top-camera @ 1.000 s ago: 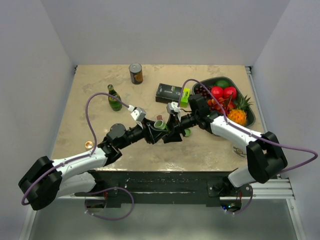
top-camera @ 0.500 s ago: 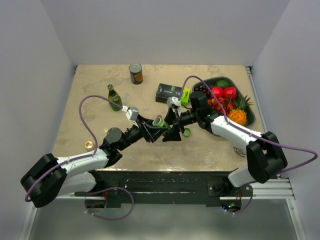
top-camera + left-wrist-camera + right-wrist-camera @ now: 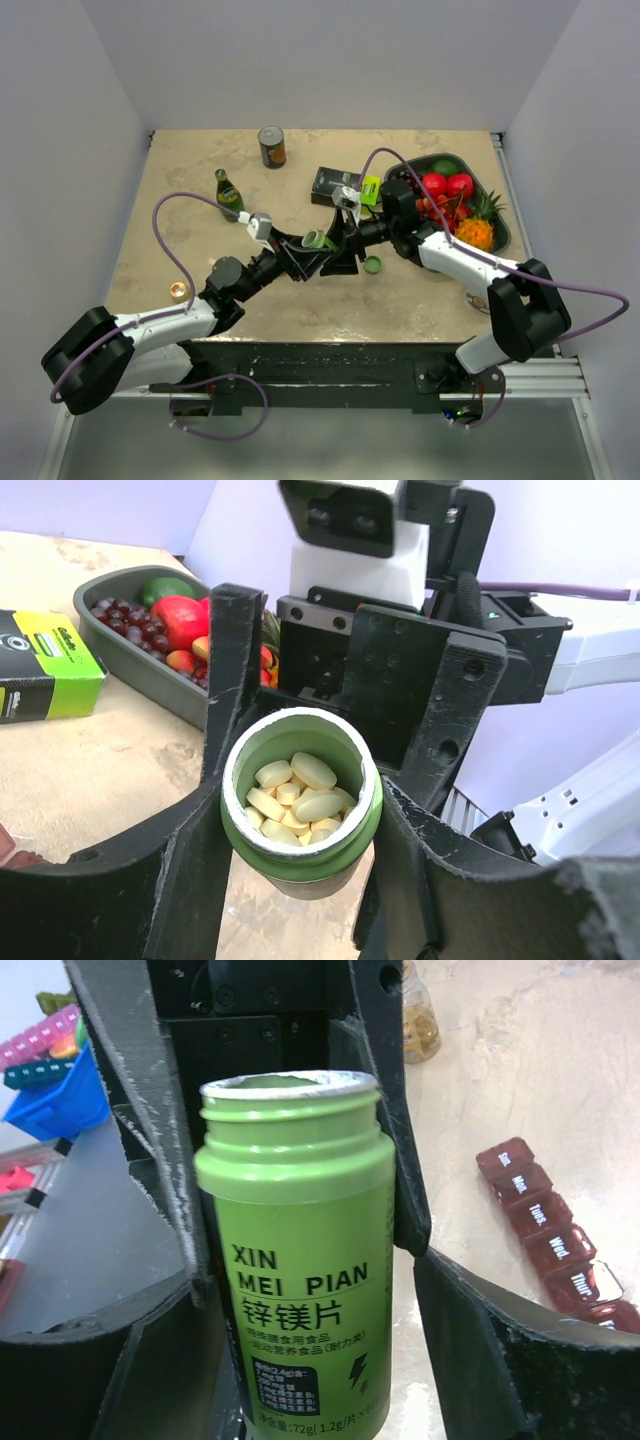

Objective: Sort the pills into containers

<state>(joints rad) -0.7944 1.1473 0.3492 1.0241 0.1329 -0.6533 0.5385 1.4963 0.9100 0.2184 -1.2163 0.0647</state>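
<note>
green plastic fills my left gripper [image 3: 303, 810]: its two black fingers are clamped narrow on the sides of an open pill bottle [image 3: 345, 855], holding it up off the table [image 3: 200, 160] with the mouth tipped towards my left wrist camera. pale yellow oval pills [image 3: 300, 790] lie heaped inside, close to the white rim. my right gripper [image 3: 310, 1280] faces it from the other side, jaws spread wider than the bottle, one finger on each side of the green body; a gap shows beside one finger, and i cannot tell whether the other touches.

past the bottle, in the right wrist view, the containers [image 3: 555, 1240] lie flat on the table as a maroon strip of small lidded squares with day labels, apart from both hands. a green cap [image 3: 372, 264] lies on the table just below my right gripper. further out are a black-and-lime box [image 3: 40, 665], a dark tray [image 3: 150, 675] of fruit, a green glass bottle [image 3: 229, 196] and a can [image 3: 271, 146] near the far edge.
</note>
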